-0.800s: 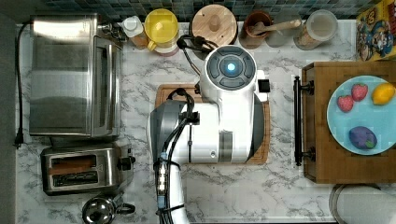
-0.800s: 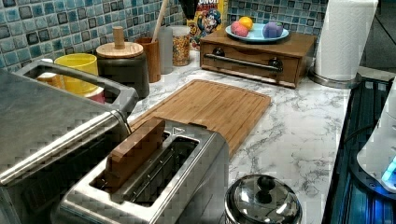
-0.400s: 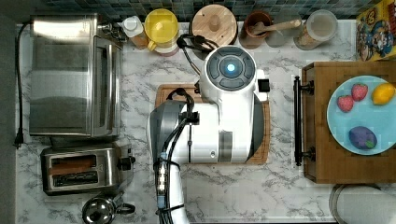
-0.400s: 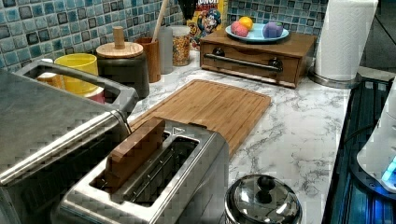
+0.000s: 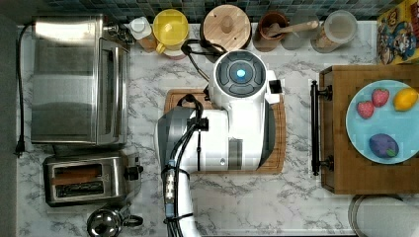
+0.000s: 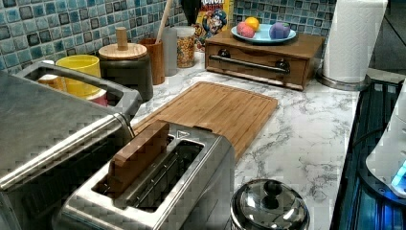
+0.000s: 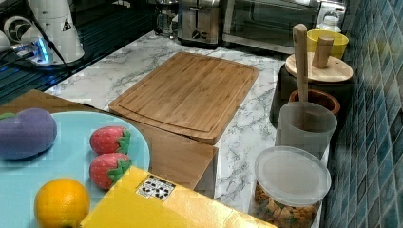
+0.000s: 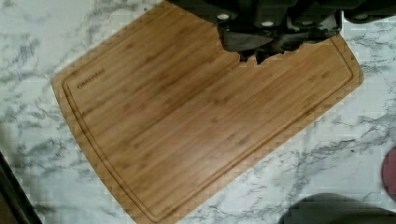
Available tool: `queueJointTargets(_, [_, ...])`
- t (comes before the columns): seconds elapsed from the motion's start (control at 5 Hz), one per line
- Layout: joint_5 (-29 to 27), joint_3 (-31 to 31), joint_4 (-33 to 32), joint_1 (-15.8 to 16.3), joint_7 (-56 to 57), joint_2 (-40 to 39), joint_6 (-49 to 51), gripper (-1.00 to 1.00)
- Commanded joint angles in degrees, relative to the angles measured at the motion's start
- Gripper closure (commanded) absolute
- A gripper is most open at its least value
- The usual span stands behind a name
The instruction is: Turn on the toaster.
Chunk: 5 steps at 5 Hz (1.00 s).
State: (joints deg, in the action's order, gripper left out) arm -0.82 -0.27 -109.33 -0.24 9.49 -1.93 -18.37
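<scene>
The toaster (image 5: 86, 178) is a small steel box at the top view's lower left, with a black lever knob (image 5: 132, 172) on the side facing the arm. A brown slice (image 6: 136, 155) stands in one of its two slots. The toaster (image 7: 199, 21) also stands at the far end of the counter in the right view. My white arm (image 5: 237, 118) hangs over the wooden cutting board (image 8: 201, 126), well to the top view's right of the toaster. My gripper (image 8: 254, 58) hovers above the board, shut and holding nothing.
A large steel toaster oven (image 5: 74, 79) sits just behind the toaster. A lidded steel pot (image 5: 106, 222) stands in front of it. Jars and a yellow mug (image 5: 170, 27) line the tiled wall. A wooden box (image 5: 341, 128) carries a plate of fruit.
</scene>
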Motion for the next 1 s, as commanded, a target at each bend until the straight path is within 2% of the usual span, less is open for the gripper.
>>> queueJointTargets(0.2, [-3.36, 6.74, -7.18, 5.80, 7.59, 0.25, -3.99, 1.00])
queueJointTargets(0.4, [-5.14, 7.97, -11.99, 6.65, 10.96, 3.97, -7.07, 1.00])
queueJointTargets(0.6, [-6.77, 10.31, -16.46, 5.87, 13.53, 8.59, -9.96, 1.00])
queueJointTargets(1.0, [-8.28, 12.82, -21.72, 7.79, 15.49, 15.47, -13.89, 1.00])
